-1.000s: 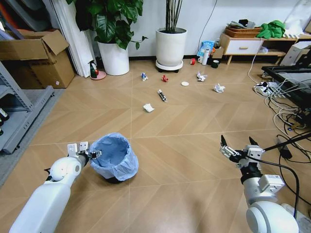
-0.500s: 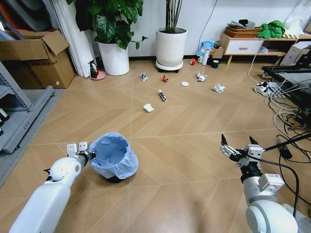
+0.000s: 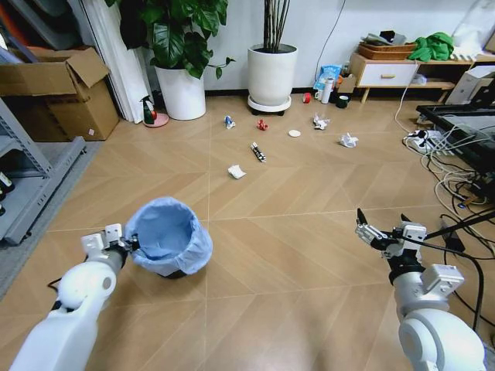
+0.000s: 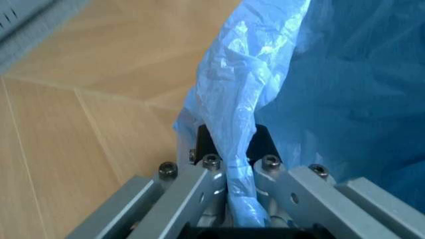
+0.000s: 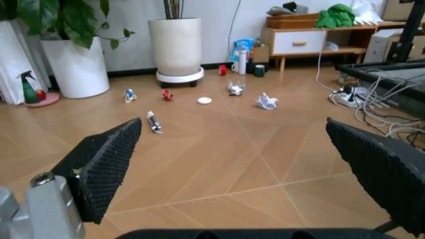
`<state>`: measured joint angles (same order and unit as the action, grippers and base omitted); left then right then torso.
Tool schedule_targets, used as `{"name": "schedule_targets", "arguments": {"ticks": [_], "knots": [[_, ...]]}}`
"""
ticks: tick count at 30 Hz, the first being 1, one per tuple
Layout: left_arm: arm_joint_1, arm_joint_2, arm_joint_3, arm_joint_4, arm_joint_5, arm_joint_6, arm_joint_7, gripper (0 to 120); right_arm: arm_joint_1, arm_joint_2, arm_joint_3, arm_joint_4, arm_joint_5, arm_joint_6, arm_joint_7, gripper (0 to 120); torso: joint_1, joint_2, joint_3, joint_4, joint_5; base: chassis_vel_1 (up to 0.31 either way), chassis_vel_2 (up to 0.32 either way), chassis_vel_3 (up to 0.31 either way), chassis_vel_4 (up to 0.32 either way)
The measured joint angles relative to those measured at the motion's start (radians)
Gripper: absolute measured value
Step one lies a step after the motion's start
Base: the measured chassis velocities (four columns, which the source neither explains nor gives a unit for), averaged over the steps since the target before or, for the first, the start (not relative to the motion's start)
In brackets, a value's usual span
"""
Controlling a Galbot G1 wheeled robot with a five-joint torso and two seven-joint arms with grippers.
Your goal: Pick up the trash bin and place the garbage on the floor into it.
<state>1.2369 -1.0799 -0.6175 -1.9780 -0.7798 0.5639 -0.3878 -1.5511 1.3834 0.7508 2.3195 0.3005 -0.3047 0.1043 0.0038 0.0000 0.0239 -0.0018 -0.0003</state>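
Observation:
The trash bin (image 3: 172, 252), dark with a crinkly light-blue bag, is at the lower left in the head view. My left gripper (image 3: 128, 245) is shut on its near rim; in the left wrist view the fingers (image 4: 211, 172) pinch the bag (image 4: 232, 99) and rim. The garbage lies farther off on the floor: a white paper wad (image 3: 237, 171), a dark stick wrapper (image 3: 257, 151), a blue-white wrapper (image 3: 230, 121), a red wrapper (image 3: 262, 124), a white lid (image 3: 294, 133) and two more wads (image 3: 320, 121) (image 3: 349, 141). At the lower right my right gripper (image 3: 384, 231) is open and holds nothing.
Two white planters (image 3: 182, 91) (image 3: 272, 73) stand at the far wall, with a spray bottle (image 3: 148, 112) beside them. Cardboard boxes (image 3: 58, 93) and a grey shelf (image 3: 31, 182) line the left. Cables (image 3: 448, 154) and a stand crowd the right. Bare wooden floor lies between.
My left gripper has moved up with the trash bin in it, and the bin is now off the floor and tilted. The right gripper has shifted slightly right.

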Motion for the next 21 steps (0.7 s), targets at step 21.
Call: {"name": "schedule_targets", "arguments": {"ticks": [21], "knots": [[0.245, -0.188, -0.041, -0.254, 0.395, -0.249, 0.159, 0, -0.049, -0.008, 0.030, 0.079, -0.030, -0.005, -0.035, 100, 0.000, 0.000, 0.000, -0.0004, -0.0004, 0.000, 0.000, 0.000, 0.000]]}}
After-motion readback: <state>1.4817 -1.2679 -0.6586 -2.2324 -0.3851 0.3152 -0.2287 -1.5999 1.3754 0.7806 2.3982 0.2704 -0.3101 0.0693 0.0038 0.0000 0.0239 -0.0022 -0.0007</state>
